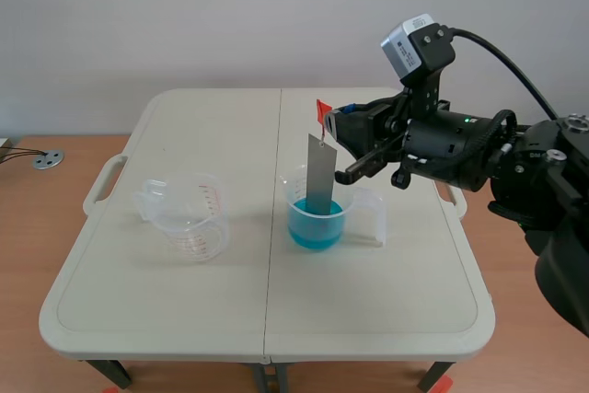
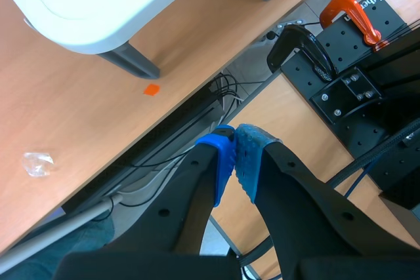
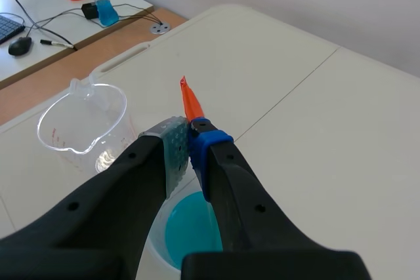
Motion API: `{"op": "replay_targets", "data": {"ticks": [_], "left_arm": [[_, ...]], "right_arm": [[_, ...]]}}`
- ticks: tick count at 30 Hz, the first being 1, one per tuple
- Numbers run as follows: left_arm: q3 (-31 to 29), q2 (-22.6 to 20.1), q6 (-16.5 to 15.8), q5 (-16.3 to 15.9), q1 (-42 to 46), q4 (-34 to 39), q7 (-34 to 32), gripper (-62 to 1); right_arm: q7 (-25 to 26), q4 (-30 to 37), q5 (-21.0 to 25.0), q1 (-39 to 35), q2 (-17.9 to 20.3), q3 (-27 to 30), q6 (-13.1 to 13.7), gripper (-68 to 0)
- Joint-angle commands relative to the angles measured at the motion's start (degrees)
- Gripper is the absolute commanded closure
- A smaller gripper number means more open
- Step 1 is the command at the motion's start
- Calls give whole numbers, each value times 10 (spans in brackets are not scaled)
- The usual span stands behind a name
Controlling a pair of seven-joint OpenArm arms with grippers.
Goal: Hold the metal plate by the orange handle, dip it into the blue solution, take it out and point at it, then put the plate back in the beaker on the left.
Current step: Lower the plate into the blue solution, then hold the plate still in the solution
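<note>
clamping orange handle (image 3: 191, 101) with right gripper (image 3: 190, 139), metal plate (image 1: 319, 172) standing in blue solution (image 1: 317, 225), left gripper (image 2: 235, 152) closed empty

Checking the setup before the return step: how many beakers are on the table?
2. An empty clear beaker stands on the table's left half; the beaker of blue solution stands right of the middle, with the metal plate dipped in it. None looks hidden.
</note>
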Motion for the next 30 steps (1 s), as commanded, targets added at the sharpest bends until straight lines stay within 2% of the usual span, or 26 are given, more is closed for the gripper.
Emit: {"op": "replay_targets", "data": {"ticks": [1, 13, 30], "left_arm": [[2, 2, -1, -4, 1, 6, -8, -12], [2, 3, -2, -3, 0, 6, -8, -12], [2, 3, -2, -3, 0, 6, -8, -12]], "right_arm": [[4, -2, -7, 7, -5, 4, 5, -13], [8, -18, -26, 6, -8, 4, 5, -13], [8, -18, -27, 7, -8, 4, 5, -13]]}}
